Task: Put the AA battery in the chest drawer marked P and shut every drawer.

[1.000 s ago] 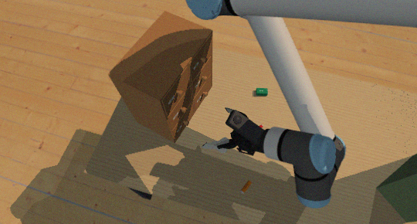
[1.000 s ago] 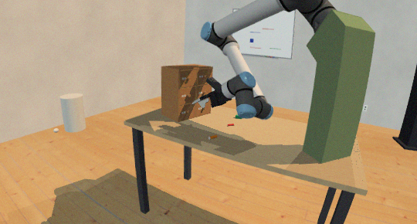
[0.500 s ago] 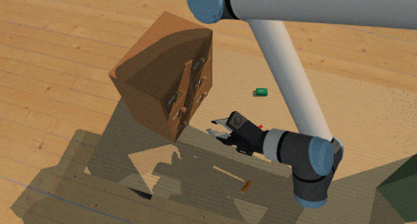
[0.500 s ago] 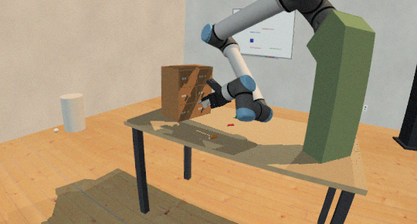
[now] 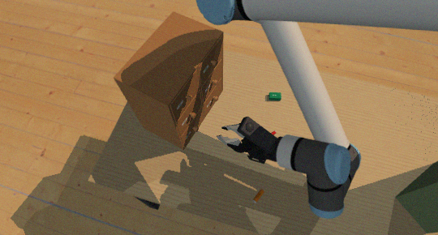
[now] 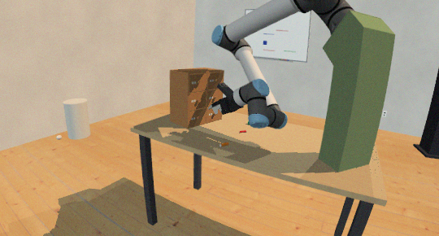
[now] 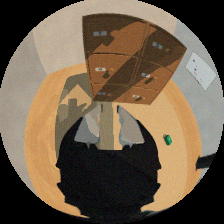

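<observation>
My gripper [image 5: 221, 132] [image 6: 211, 107] [image 7: 109, 105] faces the upright chest [image 5: 150, 106] [image 6: 179, 96] [image 7: 115, 65], its jaws narrow but parted, nothing visible between them. The orange AA battery [image 5: 259, 195] [image 6: 223, 144] lies on the table [image 5: 365, 122] [image 6: 293, 143] [image 7: 145, 117], back and left of my jaws, well apart from them. The green piece [image 5: 275, 96] [image 7: 168, 139] lies to their right. Whether my tips touch the chest, I cannot tell.

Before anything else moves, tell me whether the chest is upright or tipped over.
Upright: in the exterior view the chest stands on its base on the table, its side edges vertical and its top level.
</observation>
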`<action>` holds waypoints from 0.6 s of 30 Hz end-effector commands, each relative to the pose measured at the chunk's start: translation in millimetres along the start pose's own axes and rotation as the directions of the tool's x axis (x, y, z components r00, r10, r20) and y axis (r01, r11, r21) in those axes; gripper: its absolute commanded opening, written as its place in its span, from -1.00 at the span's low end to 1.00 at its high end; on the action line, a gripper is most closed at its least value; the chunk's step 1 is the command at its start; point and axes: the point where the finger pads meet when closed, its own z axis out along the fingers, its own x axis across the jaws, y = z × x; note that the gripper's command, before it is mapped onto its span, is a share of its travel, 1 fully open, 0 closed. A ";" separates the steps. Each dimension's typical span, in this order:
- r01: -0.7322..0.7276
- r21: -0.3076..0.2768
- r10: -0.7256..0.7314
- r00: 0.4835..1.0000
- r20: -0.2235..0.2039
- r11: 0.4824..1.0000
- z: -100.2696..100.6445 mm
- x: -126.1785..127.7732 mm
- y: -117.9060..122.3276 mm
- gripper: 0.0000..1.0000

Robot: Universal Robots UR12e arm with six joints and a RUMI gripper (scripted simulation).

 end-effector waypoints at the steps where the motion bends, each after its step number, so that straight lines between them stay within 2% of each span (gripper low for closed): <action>1: 0.000 0.000 0.000 1.000 0.000 1.000 -0.2 -0.3 -0.5 -0.61; 18: 0.000 0.000 0.000 1.000 0.000 1.000 1.8 -0.3 0.3 -0.61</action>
